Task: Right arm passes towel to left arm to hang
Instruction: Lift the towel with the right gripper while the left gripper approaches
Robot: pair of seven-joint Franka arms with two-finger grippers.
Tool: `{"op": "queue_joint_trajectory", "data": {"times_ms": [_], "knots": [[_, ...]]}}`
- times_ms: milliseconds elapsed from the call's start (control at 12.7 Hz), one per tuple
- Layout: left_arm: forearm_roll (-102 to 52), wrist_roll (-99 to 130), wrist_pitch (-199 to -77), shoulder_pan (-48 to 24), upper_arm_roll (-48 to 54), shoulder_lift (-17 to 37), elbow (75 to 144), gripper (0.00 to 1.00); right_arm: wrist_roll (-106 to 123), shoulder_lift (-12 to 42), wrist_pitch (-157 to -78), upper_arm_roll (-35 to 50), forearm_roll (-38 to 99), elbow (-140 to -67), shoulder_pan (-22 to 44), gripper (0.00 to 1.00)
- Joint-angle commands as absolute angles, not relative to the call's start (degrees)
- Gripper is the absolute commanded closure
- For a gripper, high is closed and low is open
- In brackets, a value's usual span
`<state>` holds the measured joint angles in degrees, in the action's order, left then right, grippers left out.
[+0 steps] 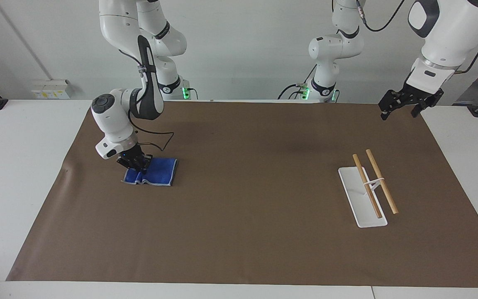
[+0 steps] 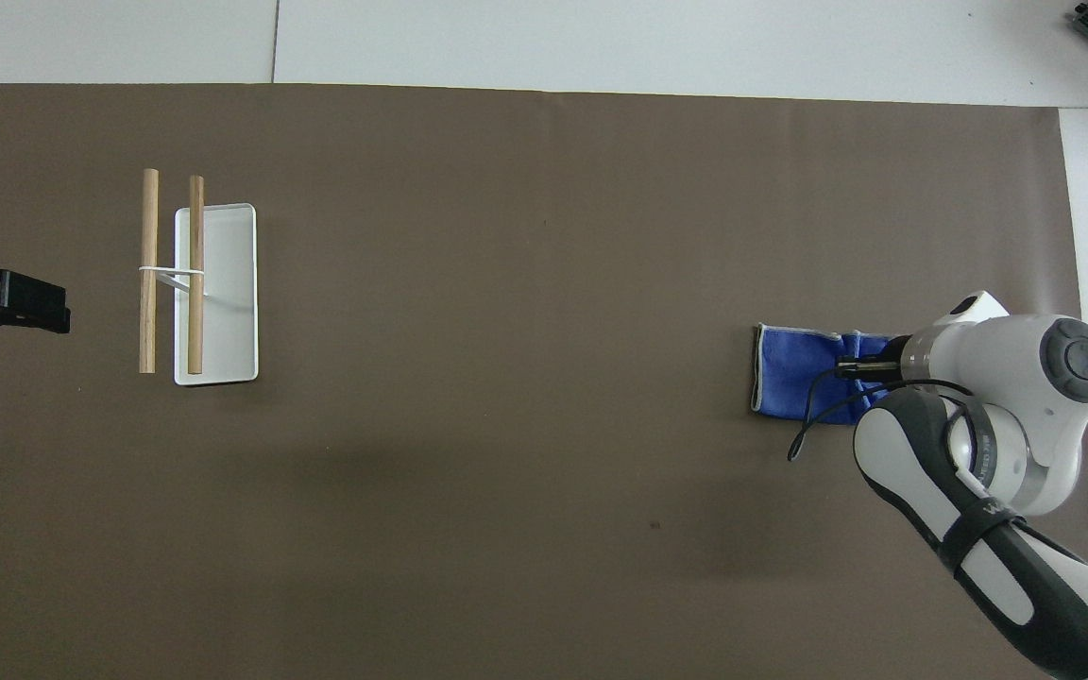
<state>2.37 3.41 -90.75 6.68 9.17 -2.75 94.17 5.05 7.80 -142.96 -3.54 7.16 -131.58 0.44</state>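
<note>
Towel [image 1: 156,175], blue, bunched on the brown mat at the right arm's end, is pinched at one end by the right gripper [image 1: 136,164], presumably for lifting; left gripper [image 1: 401,104], fingers apart, is held waiting high up, off to the side of the rack [image 1: 363,199].

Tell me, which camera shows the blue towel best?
The facing view: the towel shows nearly whole, bunched where the right gripper has shut on it. In the overhead view the arm hides its end under the gripper.

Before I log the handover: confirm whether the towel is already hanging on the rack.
No, the towel lies bunched on the brown mat under the right gripper, apart from the rack.
</note>
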Motion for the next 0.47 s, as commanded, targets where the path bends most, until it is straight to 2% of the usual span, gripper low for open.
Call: {"op": "queue_joint_trajectory", "data": {"times_ms": [0, 236, 393], "knots": [[2.02, 2.64, -90.26, 6.68, 8.79, -3.78, 95.01, 0.0, 0.72, 5.02, -136.0, -2.9, 8.96, -128.68, 1.4, 1.0], [2.02, 2.9, -90.18, 6.59, 8.88, -3.78, 95.01, 0.0, -4.38, 3.78, -128.17, -2.9, 9.31, -123.59, 3.94, 1.0], [2.02, 2.9, -90.0, 6.07, 9.14, -3.87, 95.18, 0.0, -7.02, 3.6, -120.89, -2.9, 14.73, -117.19, 5.35, 1.0]]}}
